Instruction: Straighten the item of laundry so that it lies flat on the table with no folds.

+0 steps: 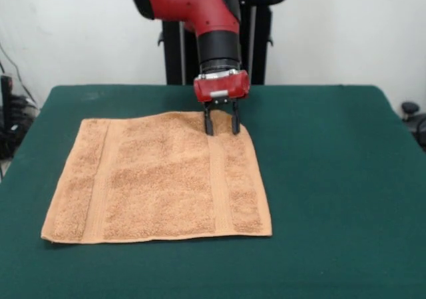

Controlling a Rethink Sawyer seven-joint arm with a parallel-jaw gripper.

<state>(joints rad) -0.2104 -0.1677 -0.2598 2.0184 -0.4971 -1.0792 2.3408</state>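
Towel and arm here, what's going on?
A red robot arm has its gripper down at the far edge of an orange towel on a green table, fingers apart. The towel looks spread nearly flat, with its woven bands showing. Whether the fingers touch the cloth is hard to tell.

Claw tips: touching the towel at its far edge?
Cannot tell. In the front view, the claw tips overlap the towel at its far edge, but no contact or gap shows plainly.
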